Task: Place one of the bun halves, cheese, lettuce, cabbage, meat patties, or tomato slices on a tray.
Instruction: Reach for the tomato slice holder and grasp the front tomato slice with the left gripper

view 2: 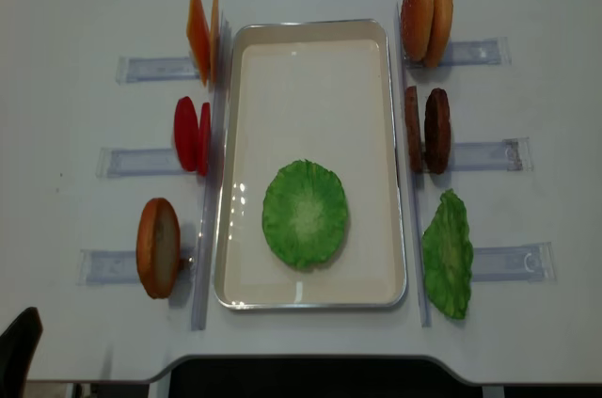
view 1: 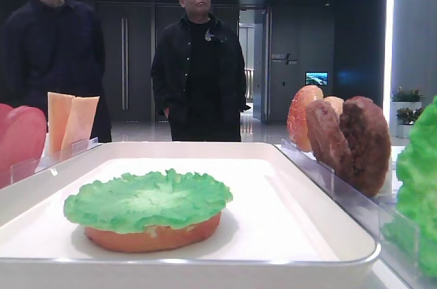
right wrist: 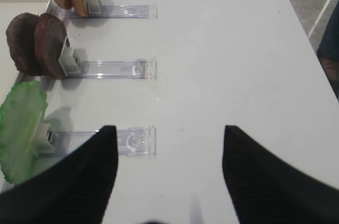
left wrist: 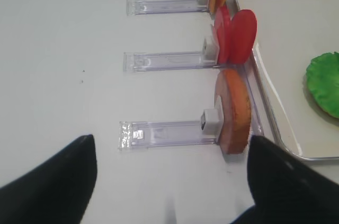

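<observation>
White tray (view 2: 310, 33) at table middle, long side running near to far. On its near half: bun half (view 1: 153, 237), cut side up, topped by flat ruffled lettuce leaf (view 2: 304, 214). Left of tray, all on edge in clear holders: cheese slices (view 2: 202, 33) far, tomato slices (view 2: 191, 134) middle, single bun half (view 2: 158, 246) near. Right of tray, also on edge: two bun halves (view 2: 426, 19) far, two brown meat patties (view 2: 427, 129) middle, second lettuce leaf (view 2: 447, 254) near.
</observation>
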